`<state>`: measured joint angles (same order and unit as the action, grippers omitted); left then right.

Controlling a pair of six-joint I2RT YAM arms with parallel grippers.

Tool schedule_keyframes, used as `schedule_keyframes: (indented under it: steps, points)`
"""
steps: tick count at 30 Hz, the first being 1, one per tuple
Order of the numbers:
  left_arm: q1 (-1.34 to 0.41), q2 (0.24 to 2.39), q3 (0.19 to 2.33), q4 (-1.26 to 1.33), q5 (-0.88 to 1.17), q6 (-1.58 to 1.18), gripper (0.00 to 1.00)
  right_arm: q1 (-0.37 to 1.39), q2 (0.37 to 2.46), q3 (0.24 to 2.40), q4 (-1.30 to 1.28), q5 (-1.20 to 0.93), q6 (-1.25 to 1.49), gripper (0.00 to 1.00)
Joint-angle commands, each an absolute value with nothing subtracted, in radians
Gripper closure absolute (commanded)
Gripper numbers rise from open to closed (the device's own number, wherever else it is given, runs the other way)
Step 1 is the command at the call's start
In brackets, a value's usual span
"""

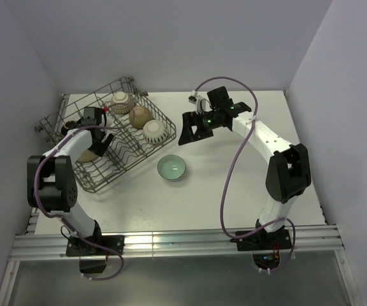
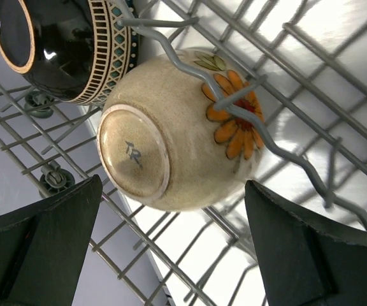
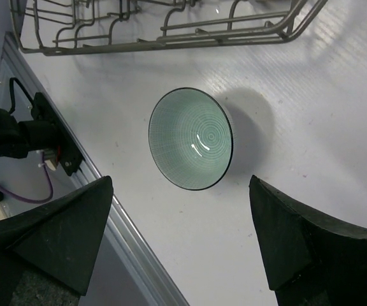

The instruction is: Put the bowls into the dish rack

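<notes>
While my left gripper (image 1: 100,131) hangs over the bowls in the dish rack (image 1: 116,169), fingers wide apart, one green bowl (image 3: 191,139) sits upright on the table (image 1: 247,185) just beside the rack's right side. My right gripper (image 1: 192,129), the nearer one and also spread, hovers above it. The round rim favours no angle, and open table lies toward me.

We see a dish rack (image 1: 123,150) of smooth grey metal wire. The beige bowl (image 2: 183,134) looks like speckled, glazed ceramic. The black bowl (image 2: 56,57) and green bowl (image 3: 191,139) shine glossy.
</notes>
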<state>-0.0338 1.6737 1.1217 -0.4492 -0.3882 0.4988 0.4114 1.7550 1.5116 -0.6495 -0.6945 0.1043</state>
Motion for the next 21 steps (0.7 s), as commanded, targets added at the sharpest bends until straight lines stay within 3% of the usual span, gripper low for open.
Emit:
schedule_keyframes:
  steps: [1, 8, 12, 21]
  points:
    - [-0.028, 1.580, 1.213, -0.517, -0.282, 0.439, 0.01, 0.407, 1.717, 1.479, -0.670, -0.673, 0.068, 0.07]
    - [0.035, 1.453, 1.385, -0.676, 0.082, 0.330, 0.00, 0.452, 1.762, 1.442, -0.701, -0.549, 0.045, 0.16]
    - [0.041, 1.381, 1.399, -0.680, 0.242, 0.282, 0.00, 0.501, 1.842, 1.474, -0.724, -0.496, 0.060, 0.25]
    - [0.048, 1.258, 1.381, -0.664, 0.569, 0.160, 0.01, 0.563, 1.950, 1.516, -0.693, -0.469, 0.084, 0.33]
